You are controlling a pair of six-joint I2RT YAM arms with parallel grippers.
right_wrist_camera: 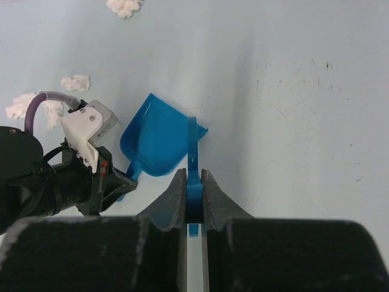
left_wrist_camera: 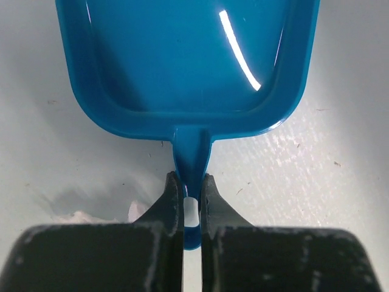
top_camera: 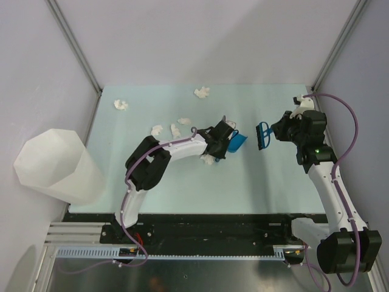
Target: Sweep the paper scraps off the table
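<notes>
My table (top_camera: 182,188), a pale mint-green sheet with metal-framed edges, fills the floor of the cell under the overhead camera. Off its left edge stands a translucent white faceted bin (top_camera: 55,164). My left arm (top_camera: 149,167) reaches from the near edge to the table's middle. My right arm (top_camera: 328,182) climbs along the right side and bends inward to face it.

My left gripper (left_wrist_camera: 191,188) is clamped on the narrow handle of a blue dustpan (left_wrist_camera: 188,61), both black fingers pressed against the stem. The pan's open mouth points right, away from the wrist. Whether its lip touches the surface, I cannot tell.

My right gripper (right_wrist_camera: 194,182) is closed tight on a blue brush (top_camera: 263,135), which its own camera sees edge-on as a thin strip. The brush head sits near the pan's mouth, with a gap between them.

The paper scraps (top_camera: 175,130) lie loose on the table, six of them countable from above. Three are clustered just left of my left gripper and one lies just beside that wrist on its near side. One sits at the far edge near the middle, and one is toward the far left corner.
</notes>
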